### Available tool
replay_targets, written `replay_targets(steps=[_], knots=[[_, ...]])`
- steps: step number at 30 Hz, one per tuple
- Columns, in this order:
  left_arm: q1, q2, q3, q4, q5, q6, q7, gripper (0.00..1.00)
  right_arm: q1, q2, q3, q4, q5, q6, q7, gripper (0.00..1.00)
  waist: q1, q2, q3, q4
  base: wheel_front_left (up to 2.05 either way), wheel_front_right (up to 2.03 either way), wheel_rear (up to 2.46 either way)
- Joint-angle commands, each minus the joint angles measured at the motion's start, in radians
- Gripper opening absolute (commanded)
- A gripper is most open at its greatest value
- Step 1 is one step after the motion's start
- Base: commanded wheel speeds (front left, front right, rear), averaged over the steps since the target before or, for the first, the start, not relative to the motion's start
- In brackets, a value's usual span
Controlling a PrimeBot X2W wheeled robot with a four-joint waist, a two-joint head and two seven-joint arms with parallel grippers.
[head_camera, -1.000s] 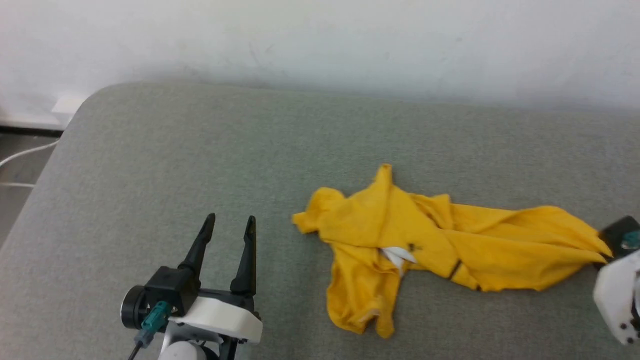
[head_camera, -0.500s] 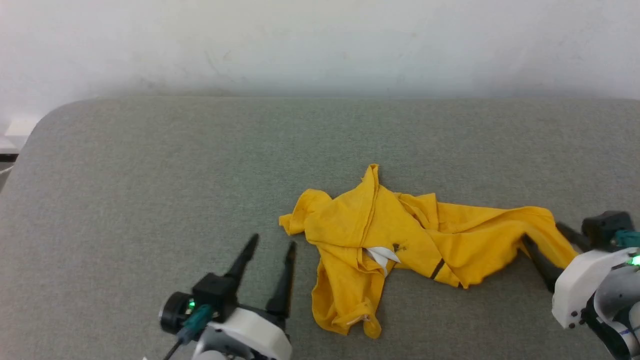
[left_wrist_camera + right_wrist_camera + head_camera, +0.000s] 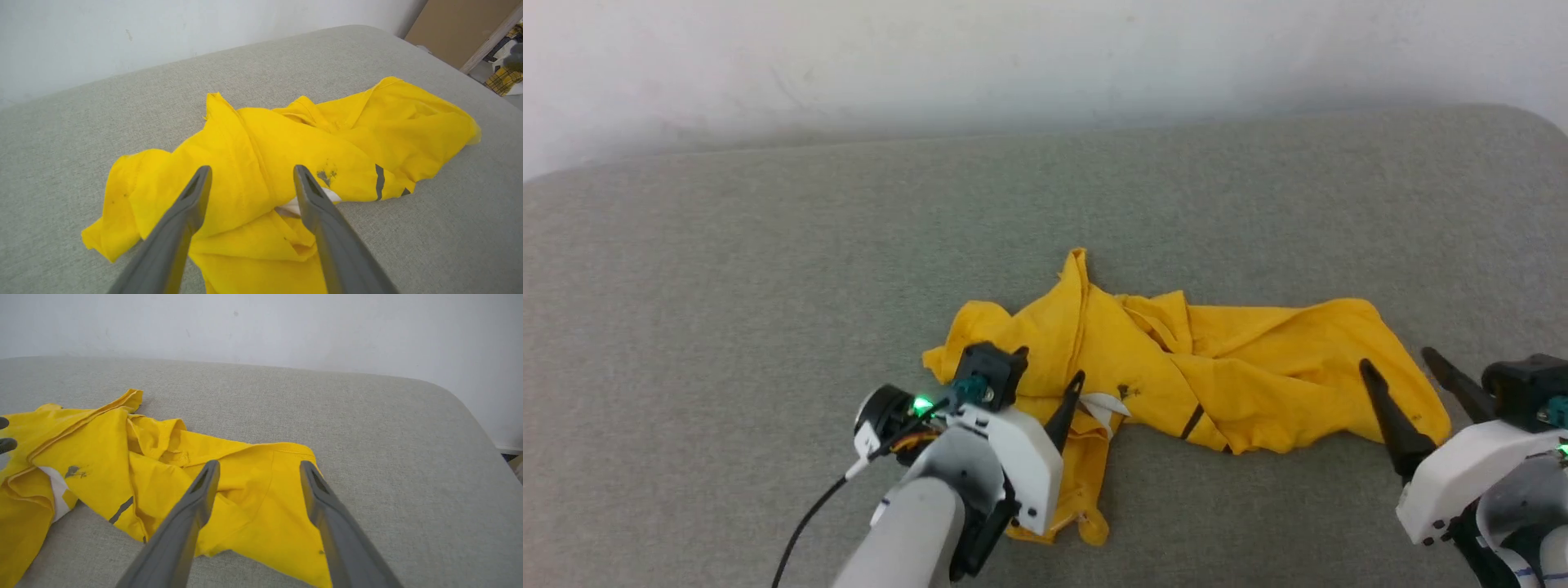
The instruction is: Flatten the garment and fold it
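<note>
Yellow garment [image 3: 1176, 359], crumpled, long axis left-right

Soft, even light, no glare; its source cannot be told. In the head view the wall [image 3: 1045, 57] far beyond the right claw [image 3: 1396, 359] is washed out and the picture slightly hazy. The garment [image 3: 1258, 351] casts a thin dim shadow on the grey padded surface [image 3: 768, 245] just left of that claw. In the left wrist view the fingers [image 3: 175, 228] of the left claw [image 3: 252, 169] blur near the lens; cloth past them is sharp.
</note>
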Motion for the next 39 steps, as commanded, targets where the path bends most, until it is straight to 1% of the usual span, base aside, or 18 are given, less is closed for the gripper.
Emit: replay_targets(steps=[1, 4, 6, 9, 10, 11, 12, 15, 18, 21, 23, 25, 28, 30, 33, 37, 38, 39], knots=[[-0.026, 0.005, -0.005, 0.018, 0.015, 0.014, 0.024, 1.0, 0.013, 0.017, -0.024, -0.001, -0.022, -0.002, 0.01, 1.0, 0.0, 0.0, 0.037, -0.036, 0.0, 0.0, 0.0], [-0.06, 0.012, -0.017, 0.052, 0.035, 0.023, 0.071, 1.0, 0.013, 0.048, -0.051, 0.002, -0.05, -0.002, 0.02, 1.0, 0.0, 0.0, 0.057, -0.052, 0.0, 0.0, 0.0], [-0.077, 0.019, -0.024, 0.069, 0.047, 0.024, 0.08, 1.0, 0.011, 0.067, -0.069, 0.009, -0.06, -0.002, 0.023, 1.0, 0.0, 0.0, 0.065, -0.06, 0.0, 0.0, 0.0], [-0.082, 0.022, -0.027, 0.093, 0.045, 0.026, 0.089, 1.0, 0.01, 0.08, -0.08, 0.019, -0.073, -0.002, 0.023, 1.0, 0.0, 0.0, 0.07, -0.062, 0.0, 0.0, 0.0], [-0.082, 0.022, -0.027, 0.094, 0.038, 0.023, 0.087, 0.89, 0.011, 0.082, -0.084, 0.023, -0.075, -0.002, 0.022, 1.0, 0.0, 0.0, 0.07, -0.06, 0.0, 0.0, 0.0], [-0.082, 0.021, -0.027, 0.093, 0.033, 0.022, 0.079, 0.14, 0.012, 0.085, -0.089, 0.027, -0.077, -0.002, 0.02, 1.0, 0.0, 0.0, 0.069, -0.056, 0.0, 0.0, 0.0], [-0.081, 0.021, -0.029, 0.092, 0.029, 0.02, 0.072, 0.0, 0.013, 0.088, -0.094, 0.033, -0.078, -0.002, 0.018, 1.0, 0.0, 0.0, 0.065, -0.052, 0.0, 0.0, 0.0], [-0.078, 0.023, -0.031, 0.072, 0.027, 0.021, 0.036, 0.0, 0.018, 0.096, -0.098, 0.05, -0.083, -0.002, 0.018, 1.0, 0.0, 0.0, 0.048, -0.037, 0.0, 0.0, 0.0], [-0.067, 0.024, -0.032, 0.02, 0.02, 0.023, -0.007, 0.0, 0.023, 0.101, -0.101, 0.064, -0.089, -0.002, 0.018, 1.0, 0.0, 0.0, 0.023, -0.019, 0.0, 0.0, 0.0], [-0.043, 0.019, -0.06, -0.056, -0.013, 0.003, -0.017, 0.0, 0.032, 0.107, -0.109, 0.07, -0.094, -0.002, 0.021, 1.0, 0.0, 0.0, -0.001, 0.002, 0.0, 0.0, 0.0], [-0.021, 0.014, -0.108, -0.114, -0.059, -0.019, 0.008, 0.0, 0.035, 0.112, -0.117, 0.073, -0.094, -0.002, 0.024, 1.0, 0.0, 0.0, -0.014, 0.012, 0.0, 0.0, 0.0], [0.007, 0.012, -0.172, -0.168, -0.113, -0.032, 0.058, 0.0, 0.036, 0.115, -0.124, 0.076, -0.093, -0.002, 0.029, 1.0, 0.0, 0.0, -0.026, 0.019, 0.0, 0.0, 0.0], [0.04, 0.035, -0.288, -0.224, -0.149, -0.039, 0.164, 0.0, 0.034, 0.12, -0.137, 0.08, -0.095, -0.002, 0.036, 1.0, 0.0, 0.0, -0.034, 0.022, 0.0, 0.0, 0.0], [0.064, 0.044, -0.351, -0.247, -0.191, -0.041, 0.211, 0.0, 0.032, 0.123, -0.141, 0.079, -0.098, -0.002, 0.039, 1.0, 0.0, 0.0, -0.035, 0.024, 0.0, 0.0, 0.0], [0.081, 0.068, -0.445, -0.24, -0.242, -0.041, 0.253, 0.0, 0.03, 0.128, -0.145, 0.079, -0.099, -0.002, 0.044, 1.0, 0.0, 0.0, -0.034, 0.023, 0.0, 0.0, 0.0], [0.084, 0.083, -0.561, -0.164, -0.329, -0.042, 0.282, 0.0, 0.028, 0.134, -0.142, 0.087, -0.101, -0.002, 0.049, 1.0, 0.0, 0.0, -0.028, 0.019, 0.0, 0.0, 0.0], [0.078, 0.086, -0.58, -0.145, -0.343, -0.042, 0.277, 0.47, 0.027, 0.136, -0.141, 0.089, -0.101, -0.002, 0.05, 1.0, 0.0, 0.0, -0.028, 0.018, 0.0, 0.0, 0.0], [0.069, 0.091, -0.598, -0.126, -0.347, -0.042, 0.272, 1.0, 0.026, 0.138, -0.139, 0.09, -0.101, -0.002, 0.05, 1.0, 0.0, 0.0, -0.027, 0.016, 0.0, 0.0, 0.0]])
